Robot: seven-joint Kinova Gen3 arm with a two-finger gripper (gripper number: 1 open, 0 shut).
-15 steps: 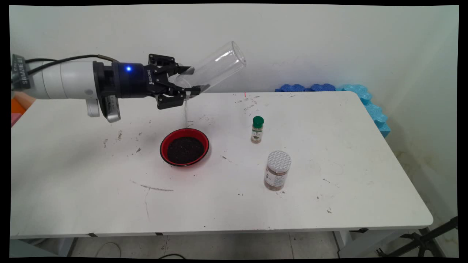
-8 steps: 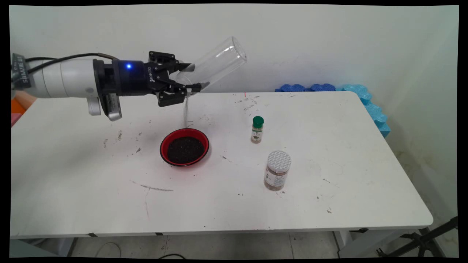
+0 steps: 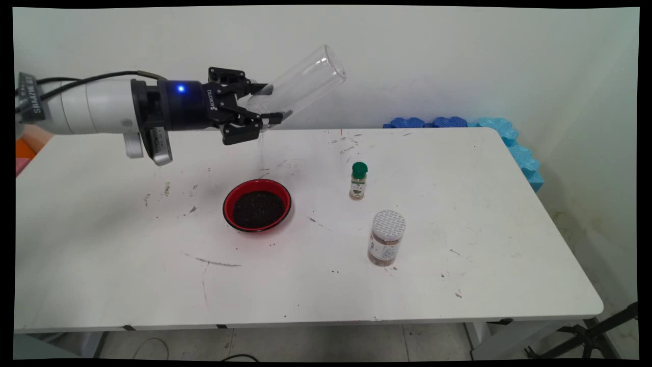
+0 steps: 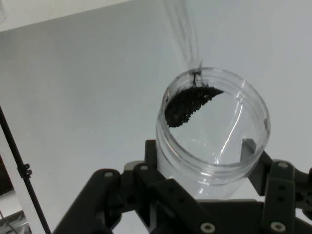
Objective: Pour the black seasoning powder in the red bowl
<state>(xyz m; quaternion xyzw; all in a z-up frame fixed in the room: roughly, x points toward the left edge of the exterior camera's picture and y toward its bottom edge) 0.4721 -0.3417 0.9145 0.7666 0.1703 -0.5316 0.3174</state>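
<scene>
My gripper (image 3: 270,104) hangs above the table's back left and is shut on a clear plastic jar (image 3: 300,86). The jar is tipped, its base up to the right and its mouth down by the fingers. A thin stream of dark grains (image 3: 261,153) falls from the mouth towards a red bowl (image 3: 227,204) full of dark grains on the table below. In the hand view my gripper (image 4: 202,163) clasps the jar (image 4: 214,146) around its wall. A small heap of dark grains (image 4: 187,105) lies at the rim, with the stream leaving it.
A small spice bottle (image 3: 358,181) with a green cap stands right of the bowl. A jar (image 3: 386,244) with a silver lid and brown contents stands nearer the front. Blue foam pieces (image 3: 509,140) line the table's far right corner. Dark specks dot the white table (image 3: 127,244).
The gripper has risen a little and shifted slightly right with the jar, which now tilts more steeply. The falling stream looks thinner.
</scene>
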